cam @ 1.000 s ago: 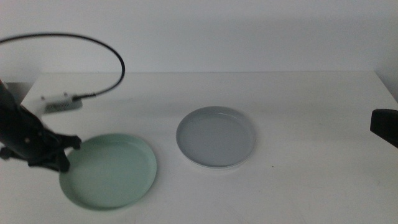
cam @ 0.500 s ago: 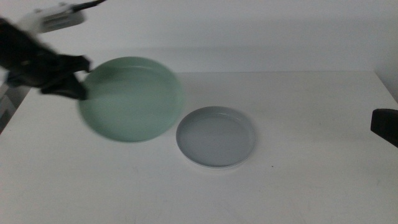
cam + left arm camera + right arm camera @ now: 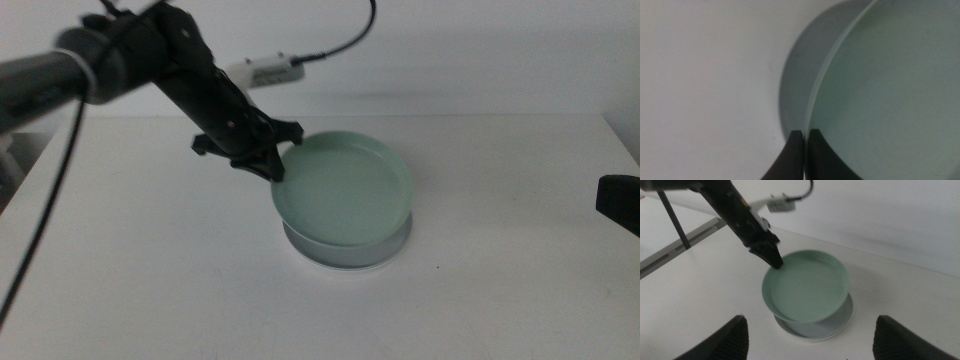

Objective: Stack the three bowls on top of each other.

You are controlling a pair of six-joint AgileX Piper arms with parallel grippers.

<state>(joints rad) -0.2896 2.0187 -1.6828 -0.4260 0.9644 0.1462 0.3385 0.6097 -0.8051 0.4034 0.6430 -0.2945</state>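
My left gripper (image 3: 273,166) is shut on the far-left rim of the mint green bowl (image 3: 345,190) and holds it tilted, gripped side higher, over the grey bowl (image 3: 352,258). Only the grey bowl's front rim shows beneath it. I cannot tell whether the two bowls touch. A paler edge (image 3: 807,335) runs under the grey bowl (image 3: 842,318); what it belongs to is unclear. The left wrist view shows the left gripper (image 3: 804,133) pinching the green rim (image 3: 820,85). My right gripper (image 3: 810,322) waits open at the table's right side (image 3: 620,204), facing the green bowl (image 3: 807,287).
A white cable box (image 3: 268,72) and its black cable (image 3: 350,35) hang from the left arm above the table's back. The left arm (image 3: 735,210) reaches across from the back left. The table's left edge (image 3: 680,255) lies beyond it.
The left gripper lifted the mint green bowl off the table at the front left and carried it up and to the right, until it hangs over the grey bowl. The right gripper stayed put.
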